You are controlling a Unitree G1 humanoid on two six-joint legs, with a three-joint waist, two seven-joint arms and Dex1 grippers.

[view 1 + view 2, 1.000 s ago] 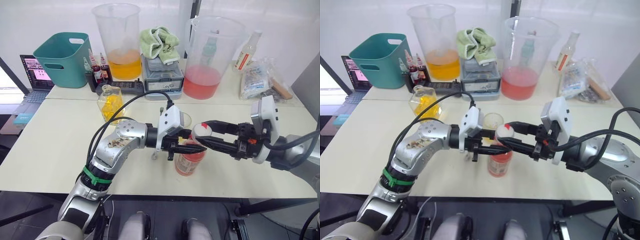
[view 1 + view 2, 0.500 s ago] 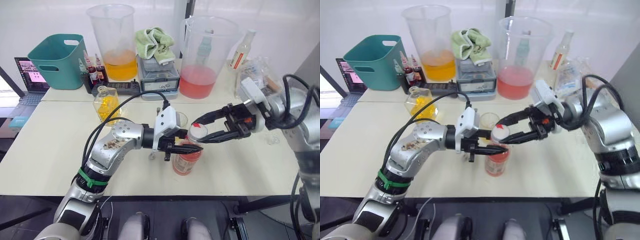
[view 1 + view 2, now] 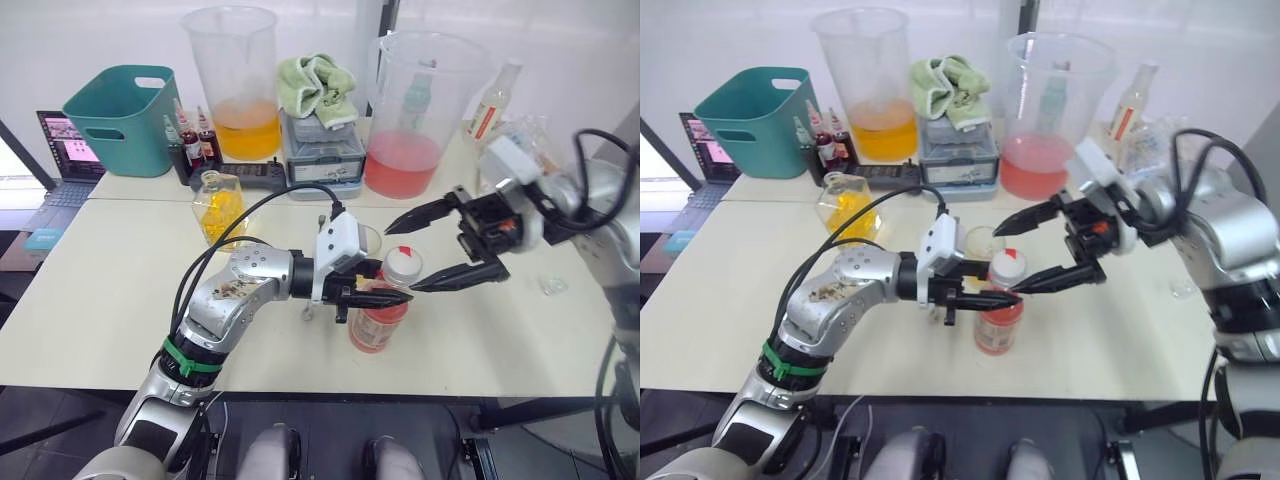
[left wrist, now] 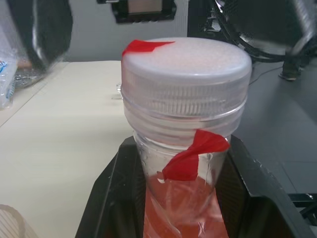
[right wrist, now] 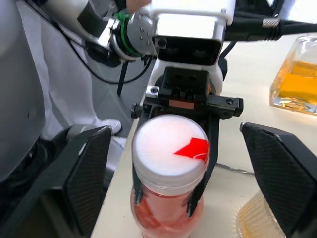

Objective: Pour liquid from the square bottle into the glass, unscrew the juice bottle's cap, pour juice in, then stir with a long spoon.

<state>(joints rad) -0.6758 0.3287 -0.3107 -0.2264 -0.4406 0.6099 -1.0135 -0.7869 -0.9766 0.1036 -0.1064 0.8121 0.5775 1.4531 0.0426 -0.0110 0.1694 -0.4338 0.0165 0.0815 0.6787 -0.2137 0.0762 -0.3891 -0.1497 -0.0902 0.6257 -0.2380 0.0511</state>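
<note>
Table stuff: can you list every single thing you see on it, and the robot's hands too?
juice bottle: 1, pinkish-red, table front, held
juice bottle's cap: 1, white, on that bottle
glass: 1, clear, behind the bottle
square bottle: 1, yellow, table left
pitchers: 2, orange and pink liquid, back
bin: 1, teal, back left
towel: 1, green, back middle
left gripper: shut on juice bottle
right gripper: open, around the cap

The juice bottle (image 3: 380, 318) is held upright on the table (image 3: 90, 300) by the left end effector (image 3: 385, 295), clamped just below the white cap (image 3: 402, 264). The right end effector (image 3: 425, 252) is spread wide beside the cap, not touching it. The glass (image 3: 367, 240) is seen just behind the bottle.
</note>
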